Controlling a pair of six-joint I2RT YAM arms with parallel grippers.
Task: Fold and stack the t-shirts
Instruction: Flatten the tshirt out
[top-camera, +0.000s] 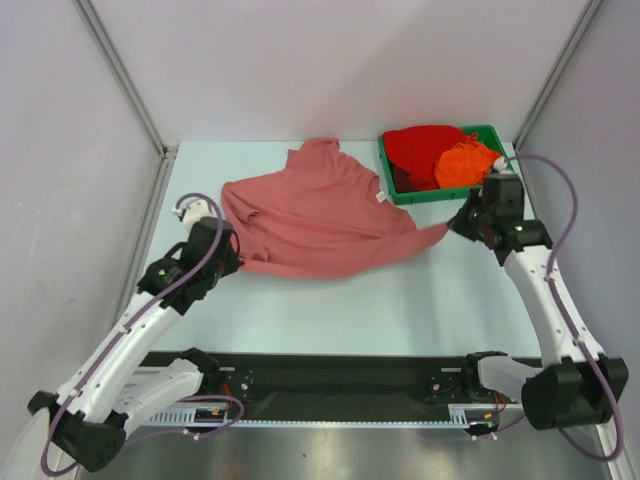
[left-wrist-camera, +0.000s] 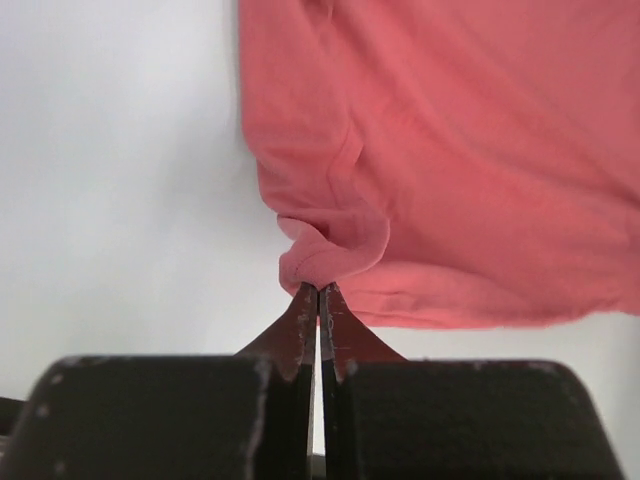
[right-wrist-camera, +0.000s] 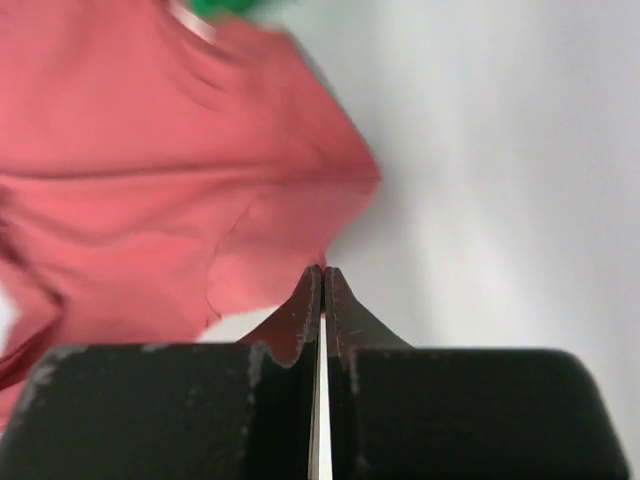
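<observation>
Salmon t-shirt lies spread on the pale counter, stretched between the two pincers. It is mostly flat, with wrinkles toward the left side.

Left pincer is clenched on the shirt's corner. Jaws are pressed together and a bunched roll of hem sits right at the tips. The rest of the cloth fans out ahead and to the right of it.

Right pincer is also clenched, jaws together with no gap and a thin pinch of cloth at the tips. From above, the shirt's edge is pulled into a taut point running straight into this pincer. Its wrist view is blurred: cloth ahead and left of the tips, bare counter to the right.

Green tray sits just beyond the right pincer, beside the shirt's shoulder edge; cannot tell if they touch. Inside it is a crumpled red t-shirt, with the orange t-shirt bunched on its right part, nearest the right pincer. Both are unfolded. Left pincer is well apart from the tray.
</observation>
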